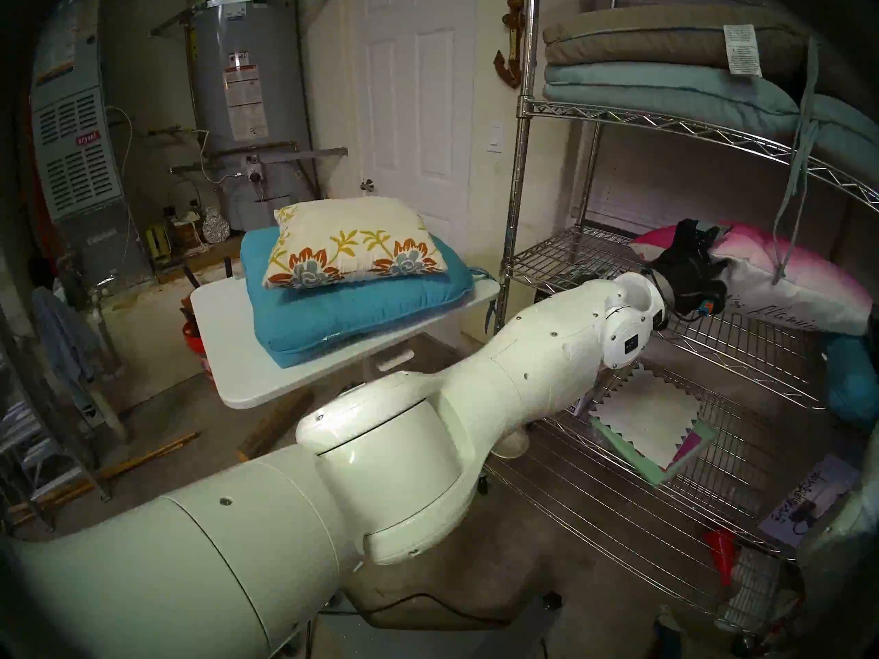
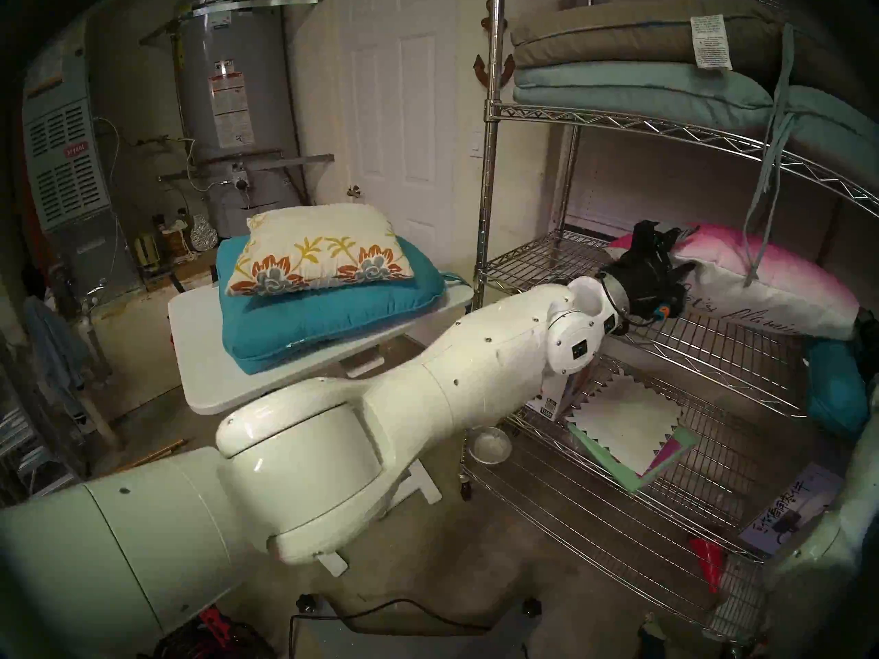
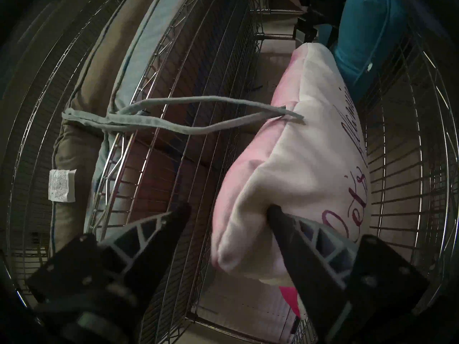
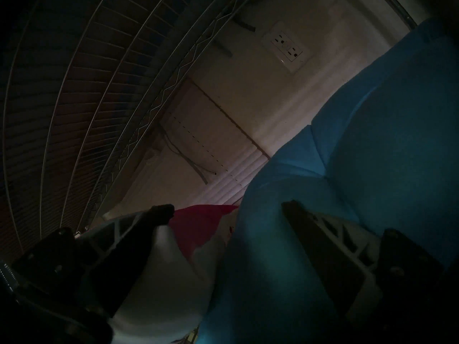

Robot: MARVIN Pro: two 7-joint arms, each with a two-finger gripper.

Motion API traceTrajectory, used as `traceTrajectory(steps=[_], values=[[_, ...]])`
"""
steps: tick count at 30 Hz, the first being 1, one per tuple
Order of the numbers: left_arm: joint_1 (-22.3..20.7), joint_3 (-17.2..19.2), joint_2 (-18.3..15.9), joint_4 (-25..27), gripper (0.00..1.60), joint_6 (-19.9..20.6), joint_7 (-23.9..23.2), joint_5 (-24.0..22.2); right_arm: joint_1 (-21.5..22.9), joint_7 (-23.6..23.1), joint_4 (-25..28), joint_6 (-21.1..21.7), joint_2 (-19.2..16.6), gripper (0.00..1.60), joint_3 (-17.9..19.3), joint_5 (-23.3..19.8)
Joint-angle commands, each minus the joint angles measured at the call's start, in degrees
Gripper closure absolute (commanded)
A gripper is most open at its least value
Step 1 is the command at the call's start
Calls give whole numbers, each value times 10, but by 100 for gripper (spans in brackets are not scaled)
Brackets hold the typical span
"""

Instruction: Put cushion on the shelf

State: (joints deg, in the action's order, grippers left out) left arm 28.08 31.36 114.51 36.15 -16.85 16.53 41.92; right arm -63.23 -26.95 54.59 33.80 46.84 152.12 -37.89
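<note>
The cushion (image 1: 354, 242) lay on a teal cushion (image 1: 352, 306) on the white bench (image 1: 228, 353), well apart from both arms. It looked light, soft and squashy; a pinch on 1 corner or edge seam would likely hold. At the shelf (image 1: 594, 258), the left end effector (image 3: 229, 207) stood spread, 1 finger pressing the pink pillow (image 3: 298, 167). The right end effector (image 4: 227, 208) stood spread against another teal cushion (image 4: 372, 150), gripping nothing.

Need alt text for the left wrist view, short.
The left gripper, jaws apart, has one finger pressed into a pink-to-white pillow with script lettering lying on the wire shelf. Grey ties trail across from the cushions stacked on the tier at left.
</note>
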Motion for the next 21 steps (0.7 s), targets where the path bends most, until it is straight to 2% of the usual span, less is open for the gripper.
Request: traceTrajectory(steps=[1,21], values=[[-14,-3,5,11,39,4,8,-13,15,2,-28,26,23,0,-15,-11],[-20,-19,5,11,39,18,13,-39,61,0,-40,61,34,0,-35,-36]])
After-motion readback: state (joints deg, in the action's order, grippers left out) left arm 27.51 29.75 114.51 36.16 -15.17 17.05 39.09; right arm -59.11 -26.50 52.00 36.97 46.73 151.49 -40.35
